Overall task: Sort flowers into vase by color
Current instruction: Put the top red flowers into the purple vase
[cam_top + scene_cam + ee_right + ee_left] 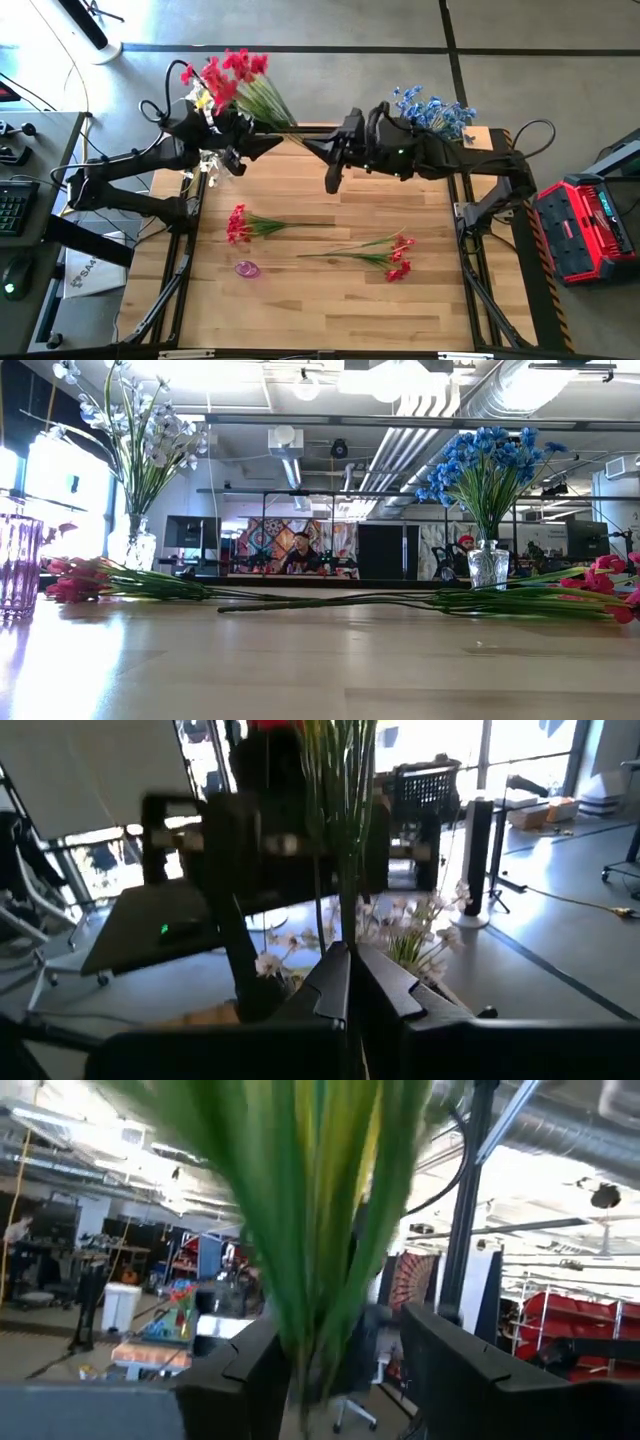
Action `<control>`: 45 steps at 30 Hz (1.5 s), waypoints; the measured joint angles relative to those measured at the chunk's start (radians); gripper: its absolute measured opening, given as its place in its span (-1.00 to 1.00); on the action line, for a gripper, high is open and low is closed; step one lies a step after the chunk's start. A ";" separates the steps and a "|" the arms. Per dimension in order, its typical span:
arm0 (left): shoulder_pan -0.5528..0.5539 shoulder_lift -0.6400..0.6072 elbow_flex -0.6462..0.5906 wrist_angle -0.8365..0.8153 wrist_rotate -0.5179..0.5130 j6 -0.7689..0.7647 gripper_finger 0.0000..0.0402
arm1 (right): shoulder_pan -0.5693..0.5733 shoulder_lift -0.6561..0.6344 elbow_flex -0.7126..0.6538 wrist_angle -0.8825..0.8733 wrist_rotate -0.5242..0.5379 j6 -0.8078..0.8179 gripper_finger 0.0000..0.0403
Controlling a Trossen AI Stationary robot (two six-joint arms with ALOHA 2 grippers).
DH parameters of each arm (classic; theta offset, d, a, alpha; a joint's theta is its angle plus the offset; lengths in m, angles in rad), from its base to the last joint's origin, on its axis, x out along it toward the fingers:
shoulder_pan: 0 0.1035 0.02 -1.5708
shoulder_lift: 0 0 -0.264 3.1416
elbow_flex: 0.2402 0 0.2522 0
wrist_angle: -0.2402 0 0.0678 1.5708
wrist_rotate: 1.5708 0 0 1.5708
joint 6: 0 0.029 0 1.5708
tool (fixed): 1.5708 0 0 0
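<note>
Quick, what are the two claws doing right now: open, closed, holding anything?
Left gripper: partly open, closing on the red flower bunch, around its green stems.
Right gripper: jaws closed at the stem ends of that same bunch.

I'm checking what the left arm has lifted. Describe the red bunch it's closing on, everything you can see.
The red bunch is a sheaf of artificial sprigs: bright red blossoms at one end, long thin green stems fanning toward the other. It is off the table, tilted, blossoms toward the far-left corner. The left gripper is partly open, closing around the stems, which pass between its fingers. The stem tips reach toward the right gripper, which is shut; whether it touches them is unclear.
</note>
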 joint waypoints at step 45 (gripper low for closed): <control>-0.760 -0.075 0.069 -1.067 -0.778 -0.053 -1.00 | -0.019 0.008 0.000 -0.747 0.064 0.498 -0.37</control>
